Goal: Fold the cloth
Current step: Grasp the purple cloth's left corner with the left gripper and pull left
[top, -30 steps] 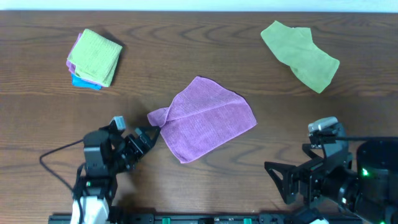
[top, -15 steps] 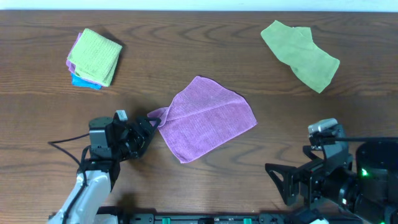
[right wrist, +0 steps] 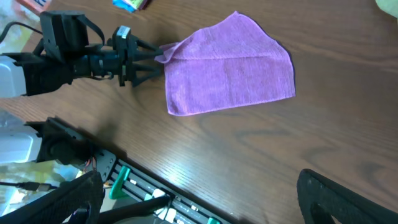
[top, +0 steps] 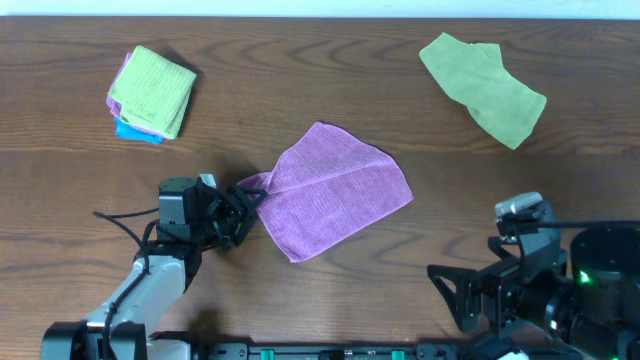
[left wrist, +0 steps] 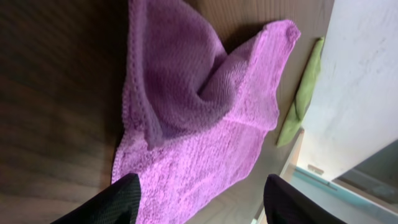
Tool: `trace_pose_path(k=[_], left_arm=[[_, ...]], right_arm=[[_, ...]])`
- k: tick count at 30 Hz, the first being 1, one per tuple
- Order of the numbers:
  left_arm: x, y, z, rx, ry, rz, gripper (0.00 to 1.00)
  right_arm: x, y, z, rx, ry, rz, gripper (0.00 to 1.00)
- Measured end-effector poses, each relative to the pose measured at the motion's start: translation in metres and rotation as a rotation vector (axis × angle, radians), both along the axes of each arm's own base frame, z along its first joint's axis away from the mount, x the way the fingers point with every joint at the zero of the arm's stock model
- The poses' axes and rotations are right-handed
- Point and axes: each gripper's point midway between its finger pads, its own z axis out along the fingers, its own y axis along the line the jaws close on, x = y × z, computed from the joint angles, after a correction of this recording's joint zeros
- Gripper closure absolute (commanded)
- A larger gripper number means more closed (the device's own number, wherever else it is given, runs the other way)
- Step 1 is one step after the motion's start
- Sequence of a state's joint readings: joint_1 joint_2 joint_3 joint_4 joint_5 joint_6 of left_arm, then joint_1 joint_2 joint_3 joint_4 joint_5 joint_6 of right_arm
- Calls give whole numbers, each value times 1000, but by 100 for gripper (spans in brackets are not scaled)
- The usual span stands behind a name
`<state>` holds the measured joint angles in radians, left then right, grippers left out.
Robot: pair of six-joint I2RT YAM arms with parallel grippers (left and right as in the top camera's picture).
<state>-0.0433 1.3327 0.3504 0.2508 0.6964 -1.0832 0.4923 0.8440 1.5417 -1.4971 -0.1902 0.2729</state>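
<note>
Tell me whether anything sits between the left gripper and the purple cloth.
Nothing visible does. The left gripper stands open at the bunched left corner of the purple cloth, cloth showing between its fingers. The loose green cloth and the stack of folded cloths lie well away, farther back.

I read a dark brown wood-grain table point(top: 300, 90) filling the overhead view. Lighting is even, with a soft sheen on the grain. A pale strip point(top: 320, 8) runs along its far edge. The left wrist view shows an off-white wall point(left wrist: 364, 81) beyond the table.
</note>
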Motion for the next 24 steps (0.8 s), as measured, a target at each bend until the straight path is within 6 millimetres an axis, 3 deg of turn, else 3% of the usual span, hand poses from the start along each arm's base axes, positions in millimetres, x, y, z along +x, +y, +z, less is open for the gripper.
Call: trace_pose_path(k=[12, 15, 18, 24], left_arm=[[2, 12, -17, 65, 40, 58, 44], [4, 15, -18, 79, 37, 73, 50], [6, 18, -19, 94, 36, 91, 64], [12, 22, -16, 113, 16, 105, 73]], right_arm=[[-1, -1, -1, -4, 8, 0, 1], [-1, -1, -1, -4, 8, 0, 1], [-1, -1, -1, -4, 8, 0, 1], [-1, -1, -1, -4, 8, 0, 1]])
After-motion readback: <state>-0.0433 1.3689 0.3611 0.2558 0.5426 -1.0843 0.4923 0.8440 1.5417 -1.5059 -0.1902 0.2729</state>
